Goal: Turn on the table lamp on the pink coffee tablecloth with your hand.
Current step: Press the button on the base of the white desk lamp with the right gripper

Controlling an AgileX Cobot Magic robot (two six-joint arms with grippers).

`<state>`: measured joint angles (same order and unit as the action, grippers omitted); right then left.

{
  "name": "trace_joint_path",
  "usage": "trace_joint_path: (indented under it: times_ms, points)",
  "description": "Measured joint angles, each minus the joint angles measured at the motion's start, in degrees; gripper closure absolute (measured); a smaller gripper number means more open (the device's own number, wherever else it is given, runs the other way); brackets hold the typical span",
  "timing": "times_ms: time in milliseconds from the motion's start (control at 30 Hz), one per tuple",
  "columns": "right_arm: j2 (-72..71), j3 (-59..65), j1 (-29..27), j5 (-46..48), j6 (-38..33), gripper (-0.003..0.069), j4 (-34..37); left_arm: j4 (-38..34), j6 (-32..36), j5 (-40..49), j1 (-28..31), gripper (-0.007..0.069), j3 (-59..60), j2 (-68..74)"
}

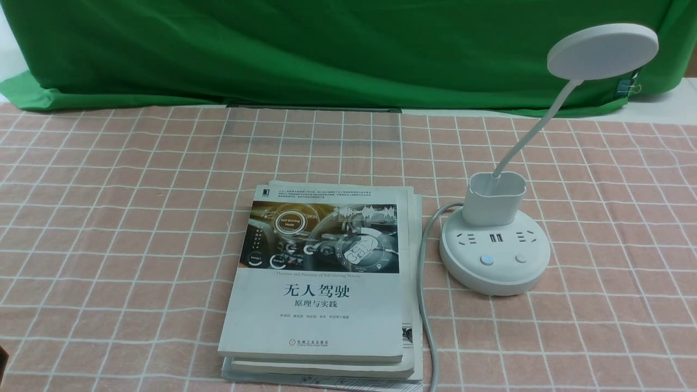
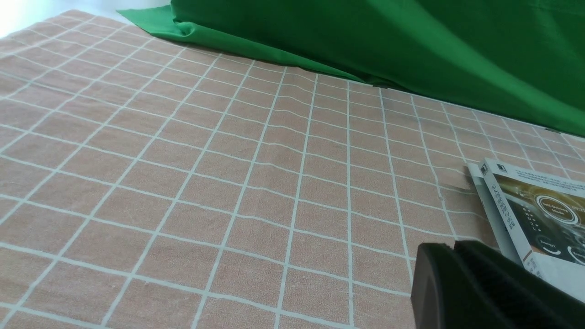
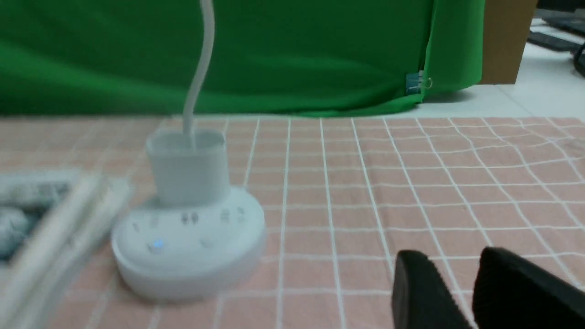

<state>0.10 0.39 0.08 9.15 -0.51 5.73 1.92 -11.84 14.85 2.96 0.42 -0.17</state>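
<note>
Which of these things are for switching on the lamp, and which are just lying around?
For the job:
- lamp, with two buttons on its base
- pink grid tablecloth under it
- right gripper, probably

Just there:
- stacked books
- green cloth

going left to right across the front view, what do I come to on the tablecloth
Books → grey cable → lamp

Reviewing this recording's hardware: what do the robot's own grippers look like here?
Left gripper: dark, nearly black fingers with straight edges. Right gripper: black fingers, their tips rounded in a blurred view. Neither shows a legible marking or a cable; the arms' bodies aren't visible.
</note>
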Motion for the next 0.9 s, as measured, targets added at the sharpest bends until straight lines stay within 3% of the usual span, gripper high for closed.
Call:
trace_joint_path:
  times_ms: [33, 167, 300, 433, 567, 767, 900]
  points:
    - [0.0, 0.0, 0.0, -0.2, 0.5, 0.0417, 0.0, 0.0, 0.0, 0.0, 0.0, 0.0606, 0.0, 0.0]
    - [0.0, 0.0, 0.0, -8.5, 14.7, 0.0417, 0.1, 0.0, 0.0, 0.0, 0.0, 0.0606, 0.0, 0.0]
    - [0.0, 0.0, 0.0, -14.1, 21.0, 0.0426, 0.2, 0.0, 0.0, 0.0, 0.0, 0.0606, 0.0, 0.0]
    - [0.9, -1.4, 1.0, -8.8, 24.3, 0.0511, 0.2, 0.0, 0.0, 0.0, 0.0, 0.0606, 0.0, 0.0]
    - [12.3, -13.6, 5.6, 6.1, 18.0, 0.0593, 0.2, 0.0, 0.0, 0.0, 0.0, 0.0606, 0.0, 0.0]
    - [42.4, -34.8, 13.9, 29.9, 4.6, 0.0592, 0.2, 0.0, 0.0, 0.0, 0.0, 0.0606, 0.0, 0.0]
    - [59.0, -43.3, 16.7, 32.9, -1.4, 0.0592, 0.2, 0.0, 0.0, 0.0, 0.0, 0.0606, 0.0, 0.0]
